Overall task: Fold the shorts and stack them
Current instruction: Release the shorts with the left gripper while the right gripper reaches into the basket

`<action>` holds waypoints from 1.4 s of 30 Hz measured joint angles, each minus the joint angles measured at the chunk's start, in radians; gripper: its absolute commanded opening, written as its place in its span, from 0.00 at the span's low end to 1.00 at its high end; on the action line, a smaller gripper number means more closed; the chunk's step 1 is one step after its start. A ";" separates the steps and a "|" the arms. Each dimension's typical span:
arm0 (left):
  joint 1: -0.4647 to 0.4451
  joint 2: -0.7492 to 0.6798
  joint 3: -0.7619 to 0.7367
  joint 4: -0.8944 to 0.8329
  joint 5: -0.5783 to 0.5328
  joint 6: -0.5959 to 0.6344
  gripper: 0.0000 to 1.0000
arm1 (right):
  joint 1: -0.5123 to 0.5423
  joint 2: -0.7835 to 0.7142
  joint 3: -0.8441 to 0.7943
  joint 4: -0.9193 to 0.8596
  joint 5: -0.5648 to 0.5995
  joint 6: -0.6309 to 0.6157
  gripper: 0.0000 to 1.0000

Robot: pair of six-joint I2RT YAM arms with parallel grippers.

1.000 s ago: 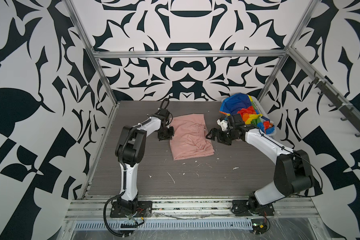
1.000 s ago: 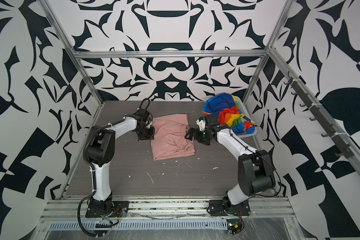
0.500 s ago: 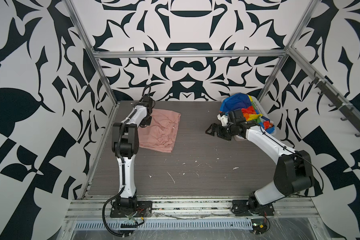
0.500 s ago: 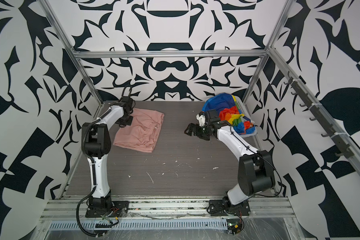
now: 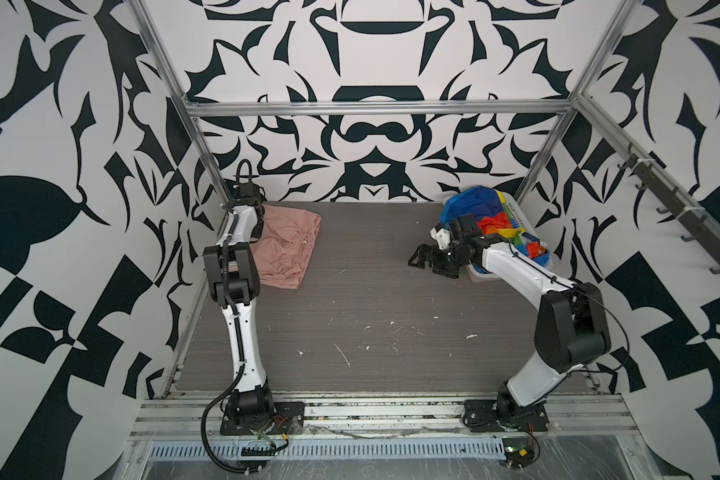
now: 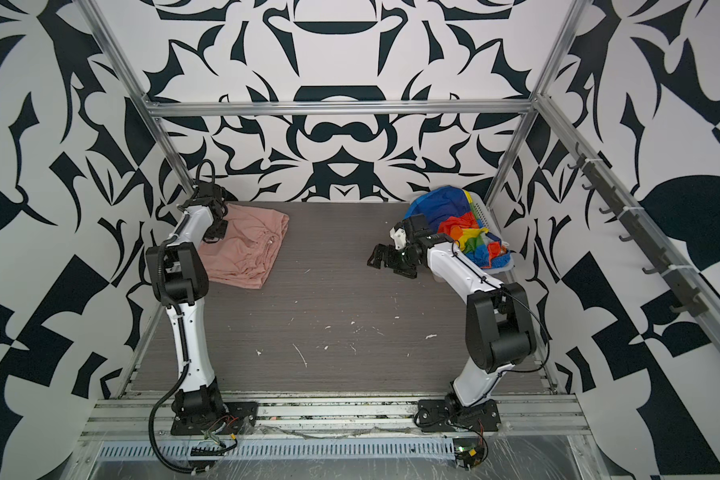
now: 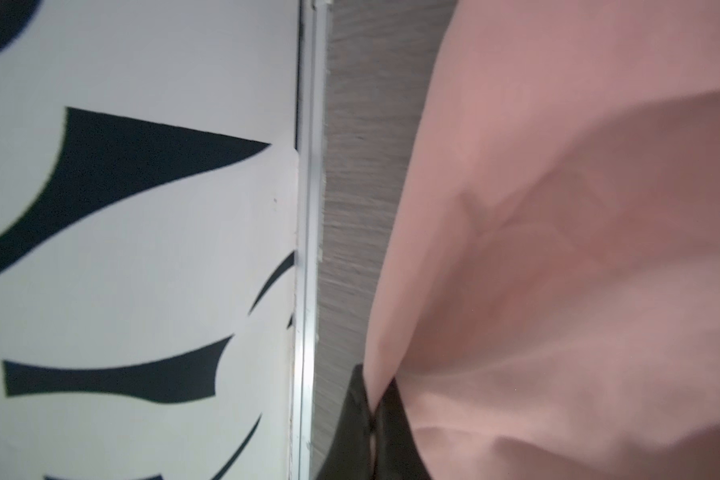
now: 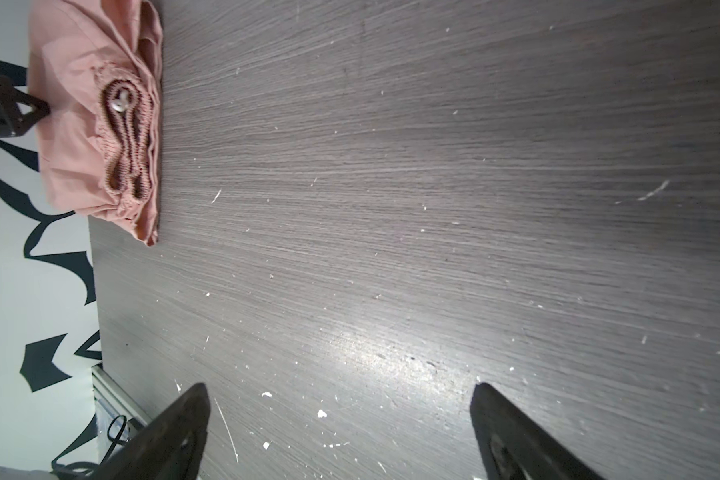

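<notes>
The salmon-pink shorts (image 5: 288, 248) (image 6: 247, 249) lie folded in the far left corner of the table, gathered waist showing (image 8: 125, 141). My left gripper (image 5: 258, 227) (image 6: 218, 231) sits at their wall-side edge. In the left wrist view it (image 7: 373, 401) is shut on a pinch of pink cloth (image 7: 558, 249). The rainbow-striped shorts (image 5: 495, 224) (image 6: 466, 232) are piled in the white basket (image 5: 513, 210) (image 6: 481, 208) at the far right. My right gripper (image 5: 427, 259) (image 6: 385, 262) (image 8: 337, 415) hovers open over bare table beside the basket, holding nothing.
The left wall and its aluminium rail (image 7: 308, 249) run close beside the left gripper. The dark wood-grain table (image 5: 371, 311) is flecked with white specks. A rail of hooks (image 5: 682, 216) juts from the right wall.
My left gripper has dragged the pink shorts from the table's middle into the far left corner. The right gripper has stayed open and drawn back a little toward the basket.
</notes>
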 measured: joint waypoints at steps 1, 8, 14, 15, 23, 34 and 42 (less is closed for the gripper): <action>0.010 0.010 0.017 -0.001 0.003 0.000 0.00 | 0.000 0.008 0.006 0.000 0.001 0.000 1.00; 0.051 0.041 0.041 0.000 0.023 -0.005 0.00 | 0.000 0.037 0.043 -0.004 0.015 0.001 1.00; 0.044 0.028 0.031 0.025 0.052 -0.025 0.96 | 0.000 0.037 0.110 -0.045 0.035 -0.003 1.00; 0.040 0.019 0.022 0.032 0.058 -0.029 1.00 | 0.000 0.036 0.123 -0.051 0.039 -0.005 1.00; -0.056 -0.154 -0.011 0.051 0.075 -0.065 1.00 | -0.104 -0.054 0.210 -0.125 0.129 -0.022 1.00; -0.665 -0.417 -0.177 0.262 -0.031 -0.016 1.00 | -0.358 -0.077 0.243 -0.129 0.310 0.003 1.00; -1.006 -0.382 -0.189 0.259 0.058 -0.048 1.00 | -0.435 0.065 0.237 -0.124 0.397 -0.001 0.97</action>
